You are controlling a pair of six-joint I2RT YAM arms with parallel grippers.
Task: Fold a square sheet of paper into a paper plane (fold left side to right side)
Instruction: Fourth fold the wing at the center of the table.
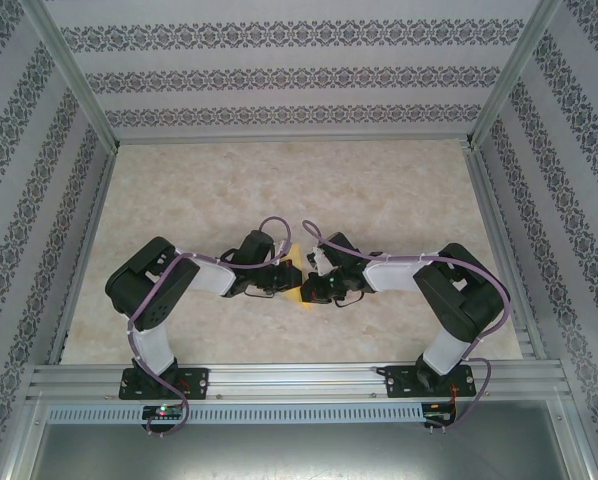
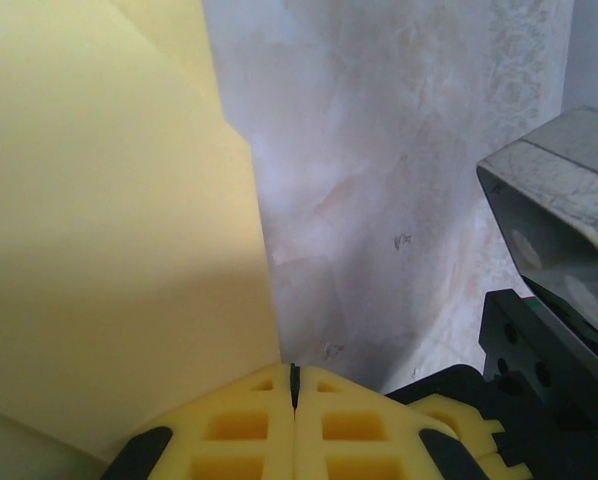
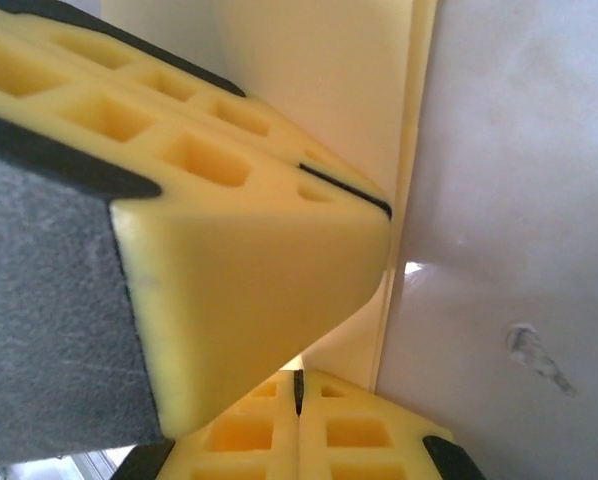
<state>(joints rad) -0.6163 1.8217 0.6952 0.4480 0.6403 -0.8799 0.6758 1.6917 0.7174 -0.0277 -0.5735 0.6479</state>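
Both arms reach in towards the middle of the marbled table (image 1: 399, 190), elbows out to either side, so that the two wrists almost meet head to head. Between them sits the sheet of paper (image 1: 296, 293), pale yellow and already creased into a narrower shape, and from above I see just a sliver of it past the black housings. The left gripper (image 2: 294, 372) has its yellow fingers pressed flat together with only a thin dark seam between them. From its own camera the paper rises as a broad slanted panel to the left of the tips, with a second layer showing behind at the top, and its lower corner comes down to touch them. I cannot tell whether any layer is actually nipped in that seam. The right gripper (image 3: 297, 378) is clenched as well, pads tight against each other. Just above it the left gripper's fingers cross the right wrist view at an angle, their tip resting against the paper's upright edge. Whether the right fingers catch any paper I cannot tell either. The grey and black body of the right arm (image 2: 554, 330) stands close on the right of the left wrist view. Patterned wallpaper (image 1: 299, 80) lines the enclosure, and an aluminium rail (image 1: 299, 380) carries both bases.
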